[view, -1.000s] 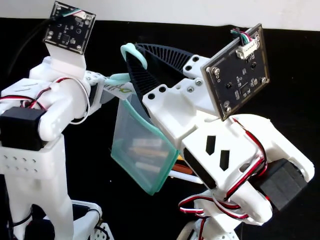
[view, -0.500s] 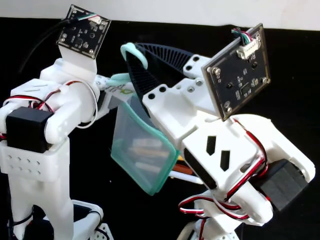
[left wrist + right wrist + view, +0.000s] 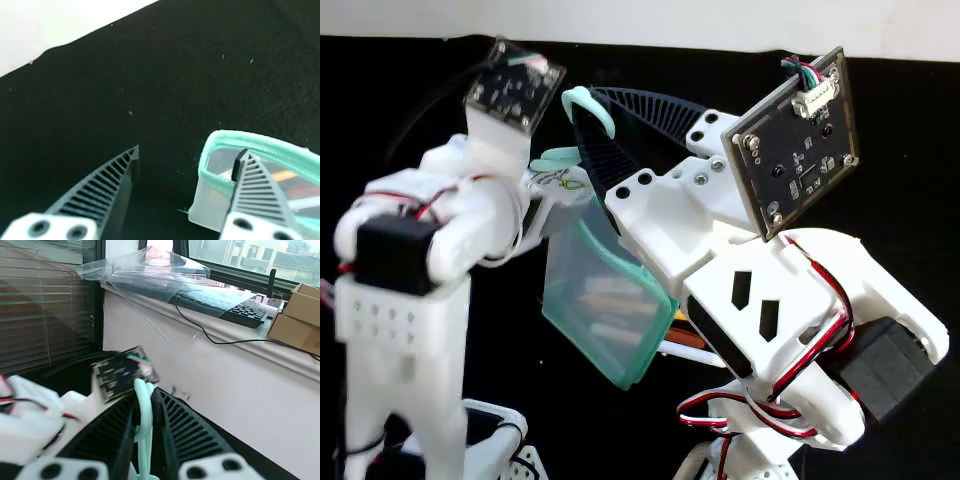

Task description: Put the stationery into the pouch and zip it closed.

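Left arm (image 3: 420, 240) stands pretty much upright on the left side, wrist tipped over toward the right, and the left claw (image 3: 190, 150) is spread wide open. Right arm (image 3: 760, 300) leans in from the near right, with the right claw (image 3: 146, 395) pointing far-left and pinched tight on the pouch loop (image 3: 142, 440).

You have two arms, the left arm (image 3: 410, 290) and the right arm (image 3: 770, 300), two camera boards (image 3: 795, 140) and one pouch (image 3: 605, 310). Through its wall you count two pale sticks (image 3: 615, 290); beyond those you cannot tell.
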Motion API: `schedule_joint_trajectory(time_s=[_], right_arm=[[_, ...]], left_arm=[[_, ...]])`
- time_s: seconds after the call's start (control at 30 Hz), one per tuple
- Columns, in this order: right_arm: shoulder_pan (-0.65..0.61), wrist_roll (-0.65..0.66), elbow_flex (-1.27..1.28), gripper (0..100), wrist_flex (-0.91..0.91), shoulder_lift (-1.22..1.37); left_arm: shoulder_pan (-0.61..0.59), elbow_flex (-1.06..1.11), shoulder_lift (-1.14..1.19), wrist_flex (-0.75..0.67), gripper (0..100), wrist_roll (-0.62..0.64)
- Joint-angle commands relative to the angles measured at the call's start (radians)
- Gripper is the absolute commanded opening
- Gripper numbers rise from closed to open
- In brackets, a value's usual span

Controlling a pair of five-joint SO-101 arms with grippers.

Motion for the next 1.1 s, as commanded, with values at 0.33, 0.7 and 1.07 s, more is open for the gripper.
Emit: schedule_joint_trajectory(time_s=[0.33, 0.7, 1.07], right_arm=[[0.008, -0.015, -0.039, 0.8, 0.007, -0.031], [0.008, -0.015, -0.039, 0.8, 0.005, -0.031], [0.193, -0.017, -0.042, 0.8, -0.001, -0.031]], left_arm=[[0.004, 0.087, 0.005, 0.164, 31, -0.112], [-0.041, 0.087, 0.005, 0.169, 3, -0.115], [-0.044, -0.071, 0.005, 0.163, 1, -0.094]])
